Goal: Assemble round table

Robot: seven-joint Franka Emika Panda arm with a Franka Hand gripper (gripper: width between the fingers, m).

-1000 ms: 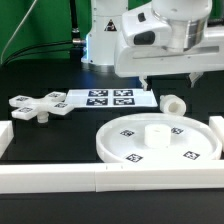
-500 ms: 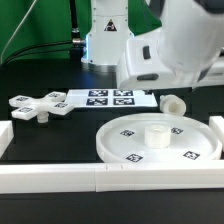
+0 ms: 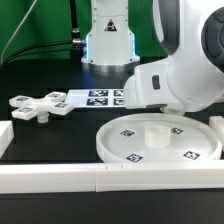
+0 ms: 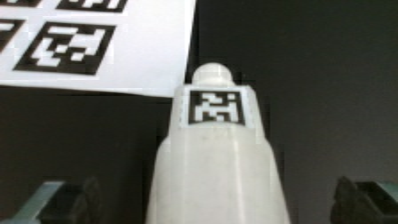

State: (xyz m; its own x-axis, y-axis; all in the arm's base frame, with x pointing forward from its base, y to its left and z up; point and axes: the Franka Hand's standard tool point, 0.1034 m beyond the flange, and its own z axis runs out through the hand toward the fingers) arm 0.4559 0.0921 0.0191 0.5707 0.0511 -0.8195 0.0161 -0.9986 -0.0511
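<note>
Pincer (image 4: 205, 203) straddles the lying cylinder post (image 4: 214, 140).
Its fingers stand spread, apparently clear of the post; in the exterior view, the cross-shaped piece (image 3: 38, 106) sits at ten o'clock from the round disc (image 3: 165, 148).

From here the large round disc (image 3: 160, 150) looks like smooth white plastic with a faint sheen, as do the cross-shaped piece (image 3: 40, 106) and the post (image 4: 214, 170). The desk (image 3: 60, 135) is matt black, and the marker board (image 4: 151, 60) is a flat, dull white.

Round disc (image 3: 113, 145) flat, tagged face up — cross piece (image 3: 38, 106) flat, well apart; post (image 4: 215, 170) lying on its side (tagged side upward).
</note>
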